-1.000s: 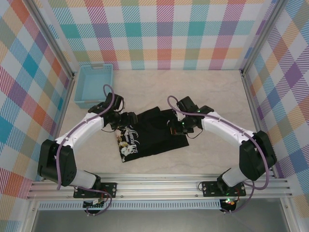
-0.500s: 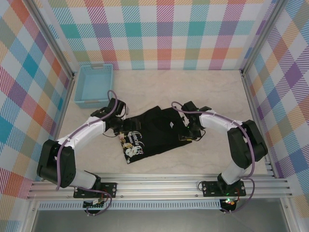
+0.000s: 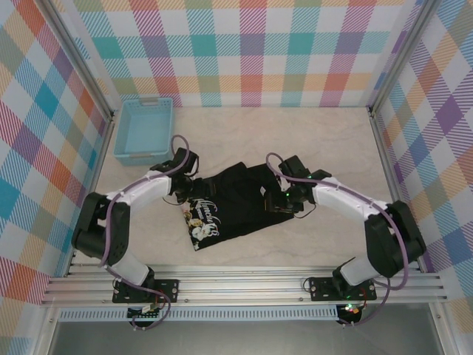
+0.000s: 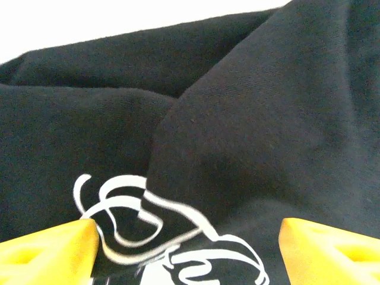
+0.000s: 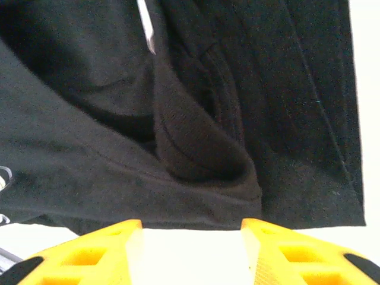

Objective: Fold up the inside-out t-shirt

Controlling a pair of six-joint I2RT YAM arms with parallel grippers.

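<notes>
Seen from above, one black t-shirt (image 3: pixel 240 198) lies roughly flat and slightly crumpled near the middle of a pale, marble-patterned counter (image 3: pixel 325 140). A printed patch (image 3: pixel 202 220) at the shirt's near-left corner shows white cursive script above a small pink-and-white floral design. The script is too small and looped to read. One light blue plastic basket (image 3: pixel 144 132) stands at the far-left corner of the counter, apart from the shirt. Walls in a multicoloured check pattern surround the counter on three sides.

Two white robot arms reach in from the near edge, one to each side of the shirt. The left arm (image 3: pixel 144 194) ends at the shirt's left edge, just above the print. The right arm (image 3: pixel 340 198) ends at the shirt's right edge.

In the left wrist view, the left pincer (image 4: pixel 187 252) is spread wide, its two yellow fingertips (image 4: pixel 47 246) at the bottom corners. Black cloth and white script lie between them, with nothing gripped.

In the right wrist view, the right pincer (image 5: pixel 190 246) is parted, holding nothing, its two yellow fingertips (image 5: pixel 297 249) just short of a folded hem (image 5: pixel 202 178). Bare counter shows between them. One small white strip (image 5: pixel 146 27) sits on the cloth further in.
</notes>
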